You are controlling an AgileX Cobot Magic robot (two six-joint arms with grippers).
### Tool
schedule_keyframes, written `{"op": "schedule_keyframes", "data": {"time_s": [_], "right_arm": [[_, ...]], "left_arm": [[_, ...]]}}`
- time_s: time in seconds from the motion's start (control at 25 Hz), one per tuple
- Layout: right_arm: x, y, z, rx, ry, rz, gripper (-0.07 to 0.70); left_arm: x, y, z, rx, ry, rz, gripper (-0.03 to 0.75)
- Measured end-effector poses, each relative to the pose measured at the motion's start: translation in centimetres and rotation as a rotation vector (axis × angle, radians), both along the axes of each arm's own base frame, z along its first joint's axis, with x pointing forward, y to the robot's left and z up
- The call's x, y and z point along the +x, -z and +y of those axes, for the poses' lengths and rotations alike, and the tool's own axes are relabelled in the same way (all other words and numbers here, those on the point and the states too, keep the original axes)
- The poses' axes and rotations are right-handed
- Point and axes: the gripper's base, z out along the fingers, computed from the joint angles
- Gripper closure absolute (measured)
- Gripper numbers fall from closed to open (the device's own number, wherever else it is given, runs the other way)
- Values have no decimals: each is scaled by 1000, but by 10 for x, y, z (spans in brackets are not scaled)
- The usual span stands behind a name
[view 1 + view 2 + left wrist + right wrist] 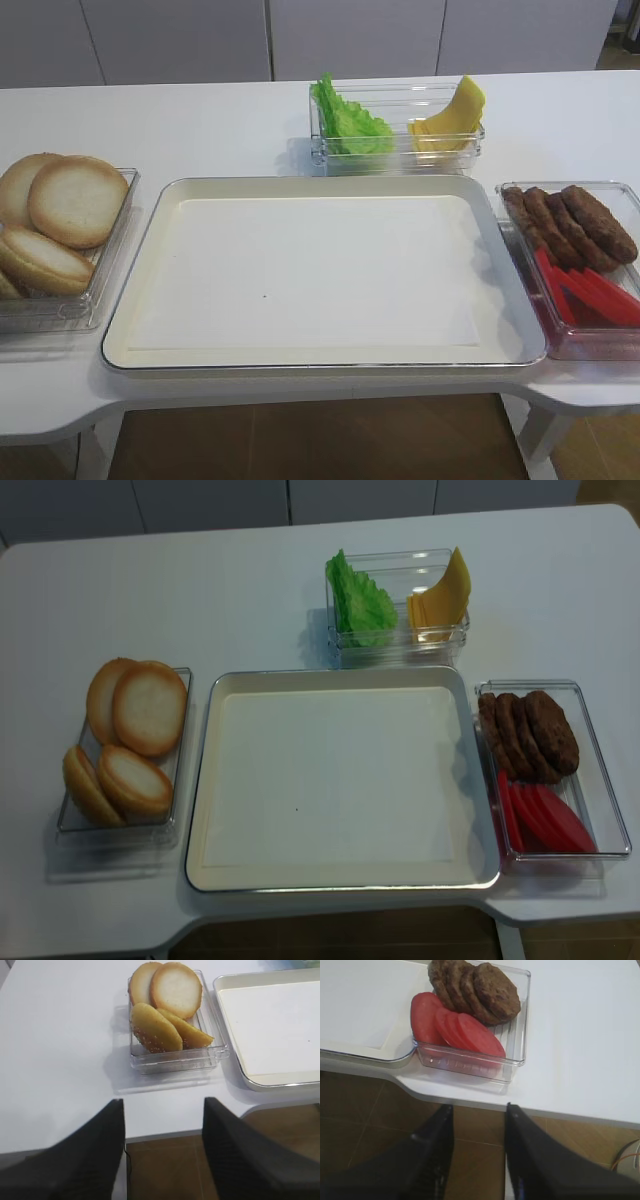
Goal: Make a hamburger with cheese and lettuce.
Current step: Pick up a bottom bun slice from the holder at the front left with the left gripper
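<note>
Both sets of fingers (162, 1150) are spread, holding nothing; left should reach ahead, gently pinch one bun (176, 990).

1. Only the two grippers are shown of the robot's body, each seen from its own wrist camera; nothing of the arms is visible in the high views.
2. The left gripper (162, 1152) is seen as two broad, black, matte fingers (90, 1160), widening toward the bottom edge of the picture.
3. A fine woven or ribbed texture is visible on the inner faces of these fingers.
4. The right gripper (477, 1155) is formed of two similar black fingers (432, 1160), with a faint bluish sheen along one inner edge.
5. No screws or markings can be made out.
</note>
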Motion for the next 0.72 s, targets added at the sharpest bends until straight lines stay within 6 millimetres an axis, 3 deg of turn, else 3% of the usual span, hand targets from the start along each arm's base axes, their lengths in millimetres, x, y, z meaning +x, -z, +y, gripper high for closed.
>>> {"op": "schedule_keyframes", "data": {"time_s": [0.12, 0.32, 0.72], "right_arm": [[0, 0, 0, 0, 0, 0, 351], [0, 0, 0, 0, 0, 0, 351], [0, 0, 0, 0, 0, 0, 351]], "left_arm": [[16, -21, 0, -5, 4, 36, 339], [68, -56, -2, -24, 14, 96, 339], [215, -107, -3, -61, 19, 268, 339]]}}
